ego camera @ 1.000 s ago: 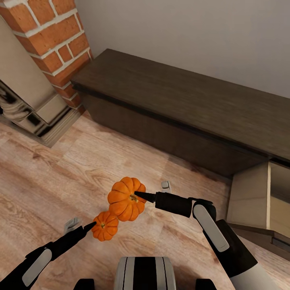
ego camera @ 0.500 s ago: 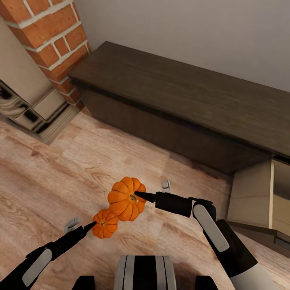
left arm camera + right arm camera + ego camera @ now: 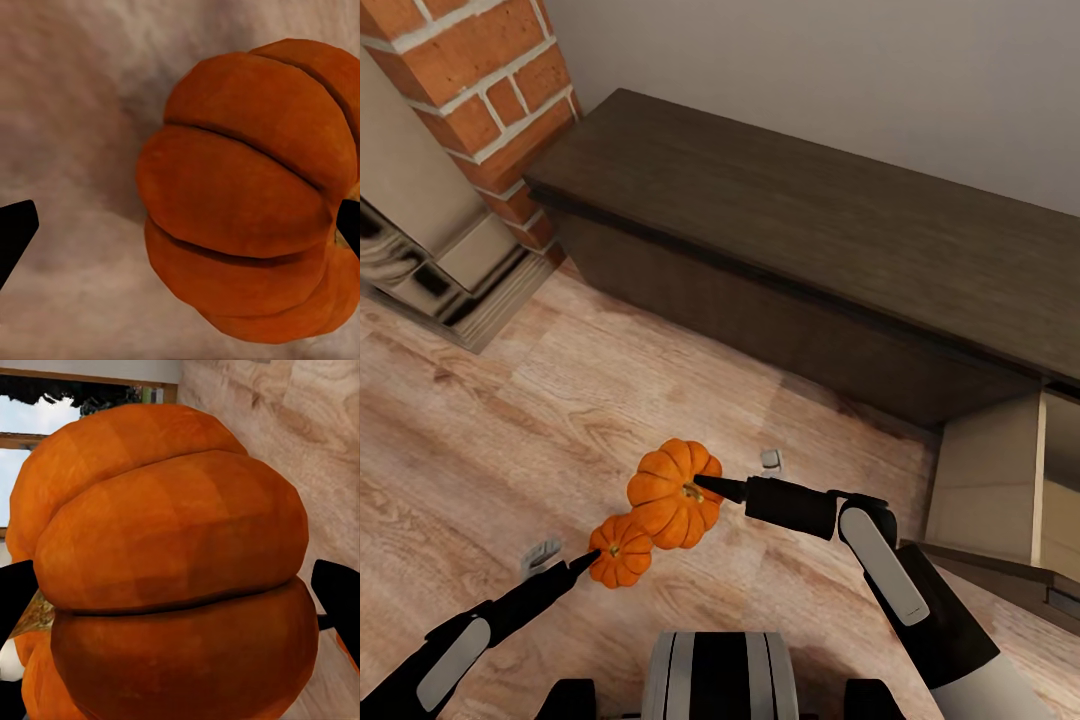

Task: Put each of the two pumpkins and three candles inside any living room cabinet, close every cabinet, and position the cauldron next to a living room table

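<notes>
Camera shifted, only the larger of the pumpkins (image 3: 665, 495) gripped as before, stems seemingly upward.

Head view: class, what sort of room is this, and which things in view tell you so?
Probably a living room: a brick chimney over a fireplace surround, a long low dark cabinet against the wall, and a wood-plank floor.

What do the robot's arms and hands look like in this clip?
Both arms are matte black with elongated light grey panels on the forearms. The left hand and right hand each taper to slim, pointed black fingers. The right arm widens to a pale grey section near the shoulder. No cables or markings visible.
</notes>
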### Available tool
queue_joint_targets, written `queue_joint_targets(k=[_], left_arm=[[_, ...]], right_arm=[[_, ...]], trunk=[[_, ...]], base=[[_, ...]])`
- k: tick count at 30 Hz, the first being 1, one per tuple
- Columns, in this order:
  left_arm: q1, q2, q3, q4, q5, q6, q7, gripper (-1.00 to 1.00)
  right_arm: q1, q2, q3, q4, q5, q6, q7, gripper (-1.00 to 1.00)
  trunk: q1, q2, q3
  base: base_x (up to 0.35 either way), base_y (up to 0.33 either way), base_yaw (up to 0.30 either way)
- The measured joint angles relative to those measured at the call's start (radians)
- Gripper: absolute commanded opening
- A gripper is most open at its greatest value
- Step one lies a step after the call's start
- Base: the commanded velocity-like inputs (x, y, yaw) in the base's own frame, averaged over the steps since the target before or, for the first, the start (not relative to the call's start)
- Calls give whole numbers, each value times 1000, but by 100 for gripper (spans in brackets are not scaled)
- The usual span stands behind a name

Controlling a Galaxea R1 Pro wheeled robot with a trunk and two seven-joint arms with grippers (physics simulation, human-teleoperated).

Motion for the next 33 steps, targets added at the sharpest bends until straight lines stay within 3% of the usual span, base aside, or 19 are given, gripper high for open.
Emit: queue_joint_targets(k=[8,12,19,23,33], left_arm=[[0,-3,-7,0,-3,0,-3,100],[-1,-2,-10,-3,12,4,-11,100],[0,-1,-13,-4,12,5,-10,100],[-1,-2,-13,-4,10,3,-51,100],[-1,-5,-17,-13,9,3,-53,100]], right_arm=[[0,-1,0,0,1,0,0,-100],[-1,-1,-1,0,2,-1,0,-100],[0,-2,-1,0,0,0,0,-100],[0,-2,-1,0,2,-1,0,-100],[0,-2,-1,0,0,0,0,-100]], trunk=[[0,0,0],[2,-1,-15],[2,-1,-15],[3,-2,-31],[4,-2,-35]], base=[[0,0,0],[0,0,0],[0,0,0],[0,0,0],[0,0,0]])
